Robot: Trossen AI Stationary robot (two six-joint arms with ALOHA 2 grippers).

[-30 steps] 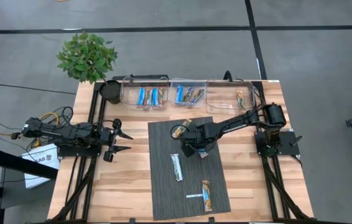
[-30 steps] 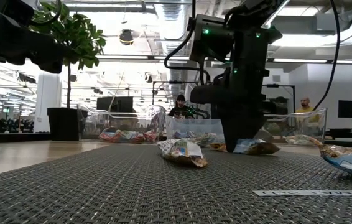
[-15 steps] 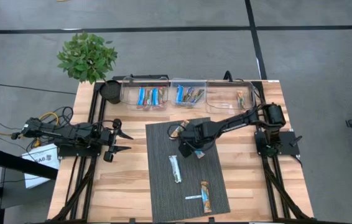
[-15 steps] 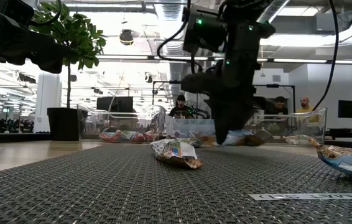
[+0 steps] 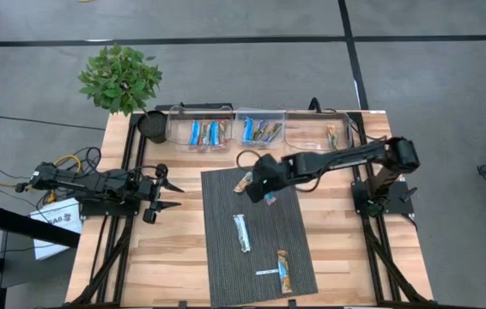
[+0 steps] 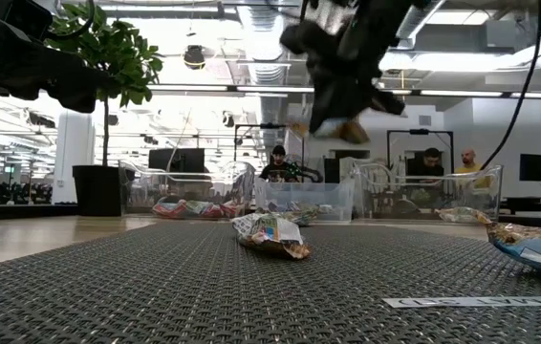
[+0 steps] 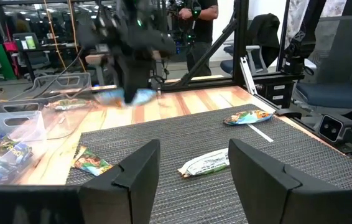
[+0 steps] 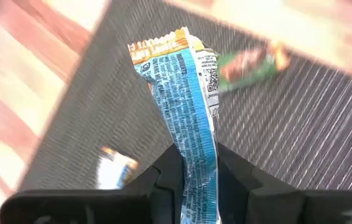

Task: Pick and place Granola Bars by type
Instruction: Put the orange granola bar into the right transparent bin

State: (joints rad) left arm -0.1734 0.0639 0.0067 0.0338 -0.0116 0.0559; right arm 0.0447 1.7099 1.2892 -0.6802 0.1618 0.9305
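right tool [image 5: 265, 184] raised above the far edge of the dark mat [image 5: 260, 257], clamped on a blue-wrapped bar [image 8: 191, 106] that dangles from between the fingers, clear of the mat in the low view [image 6: 333, 124]. just beside it, on the mat's far corner, a green and orange bar [image 5: 243, 181] lying flat, seen past the held wrapper in the right wrist view [image 8: 247, 65].

farther out on the mat: a silvery white bar [image 5: 242, 232] near the middle, a blue and orange bar [image 5: 286, 270] near the front edge, and a thin white strip [image 5: 267, 272] touching or just beside that last bar.

along the worktop's [image 5: 183, 257] far edge, three clear bins in a row. left bin [image 5: 200, 129] with several blue bars inside. middle bin [image 5: 260, 129] with a mix of blue and darker brownish wrappers. right bin [image 5: 322, 130] with a single orange-brown bar near its right end. dark round pot [image 5: 151, 125] just beside the left bin, and a leafy green plant [image 5: 120, 77] standing off the worktop's far left corner.

left tool [image 5: 159, 195] resting over the left side of the worktop, well apart from the mat's bars, fingers part open with nothing between them [image 7: 191, 168].

people visible in the room beyond the bins in the low view, too small to make out.
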